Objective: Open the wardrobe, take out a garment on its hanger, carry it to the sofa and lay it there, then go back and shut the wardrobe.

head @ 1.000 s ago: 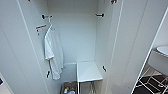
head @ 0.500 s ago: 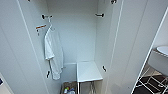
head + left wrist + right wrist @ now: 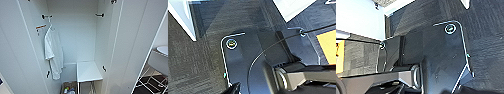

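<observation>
Head view: wardrobe (image 3: 75,15) stands open, doors swung wide. White shirt (image 3: 53,53) hangs from a peg (image 3: 45,17) at 10 o'clock, long axis vertical. No black T-shirt inside that I can see. White shelf (image 3: 87,71) at 6 o'clock.

Left wrist: dark carpet (image 3: 188,65), finger state can't tell.

Right wrist: same carpet, fingers can't tell; neither arm judged nearer.
</observation>
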